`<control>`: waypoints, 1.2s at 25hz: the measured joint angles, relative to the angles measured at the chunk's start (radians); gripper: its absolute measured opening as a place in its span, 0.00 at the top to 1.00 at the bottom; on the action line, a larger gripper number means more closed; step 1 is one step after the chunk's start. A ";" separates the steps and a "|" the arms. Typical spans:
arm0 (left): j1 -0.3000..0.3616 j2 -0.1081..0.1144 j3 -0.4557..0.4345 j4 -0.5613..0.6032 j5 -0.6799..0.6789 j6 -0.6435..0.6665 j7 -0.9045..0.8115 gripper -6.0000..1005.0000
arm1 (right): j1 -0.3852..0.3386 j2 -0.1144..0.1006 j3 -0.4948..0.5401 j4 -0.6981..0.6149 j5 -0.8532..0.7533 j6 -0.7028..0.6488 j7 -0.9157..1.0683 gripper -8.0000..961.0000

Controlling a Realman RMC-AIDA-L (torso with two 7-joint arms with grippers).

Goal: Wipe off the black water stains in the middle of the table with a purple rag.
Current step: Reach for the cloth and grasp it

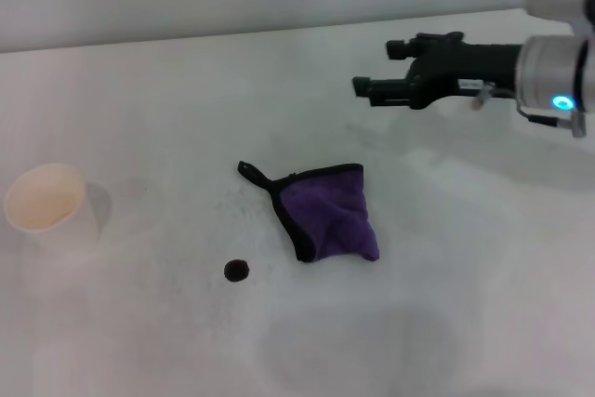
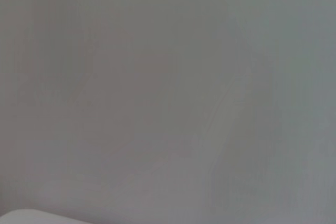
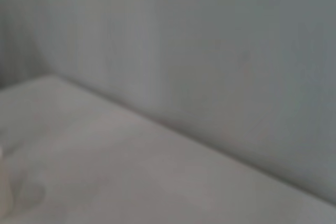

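— Reaching in from my right side, the right gripper [image 1: 374,86] hangs above the table [image 1: 483,258], well behind the purple rag [image 1: 333,214] and clear of it. Its two fingers stand wide apart with nothing between them, which I read as ready for a pick not yet begun.

— Where's the mark you're after?

— The black water stains [image 1: 237,271] are one small dark blot, near the rag's black-trimmed edge but not touching, on the side nearer me. The rag lies bunched with its loop pointing away, so I'd take it by the folded purple bulk. A paper cup [image 1: 48,206] stands well off to my left.

— And the wrist cameras?

— Only the head view shows rag, blot and gripper. The right wrist view gives bare tabletop meeting a wall; the left shows blank grey. My left gripper is in no view.
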 joint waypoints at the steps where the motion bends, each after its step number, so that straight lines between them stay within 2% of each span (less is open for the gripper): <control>1: -0.005 0.000 0.000 0.000 -0.003 -0.003 0.000 0.11 | 0.013 0.000 -0.021 -0.047 -0.088 0.003 0.096 0.14; 4: -0.021 0.000 0.000 -0.002 -0.008 -0.010 -0.001 0.11 | 0.069 0.002 -0.103 -0.180 -0.354 0.029 0.375 0.14; 6: -0.031 0.000 0.000 -0.002 -0.010 -0.010 0.000 0.11 | 0.108 0.005 -0.154 -0.250 -0.472 0.078 0.503 0.14; 12: -0.039 0.000 0.000 0.000 -0.010 -0.012 0.000 0.11 | 0.213 0.005 -0.232 -0.294 -0.548 0.250 0.708 0.14; 16: -0.041 0.000 0.000 0.000 -0.011 -0.012 0.000 0.11 | 0.275 0.008 -0.298 -0.281 -0.560 0.337 0.815 0.14; 19: -0.047 0.001 0.000 -0.003 -0.021 -0.012 0.000 0.11 | 0.291 0.009 -0.336 -0.263 -0.578 0.335 0.855 0.14; 26: -0.074 0.001 0.000 -0.002 -0.065 -0.031 0.000 0.11 | 0.366 0.015 -0.393 -0.051 -0.595 0.290 0.887 0.14; 30: -0.093 0.001 0.000 -0.002 -0.065 -0.055 0.000 0.11 | 0.373 0.015 -0.398 0.002 -0.604 0.262 0.885 0.14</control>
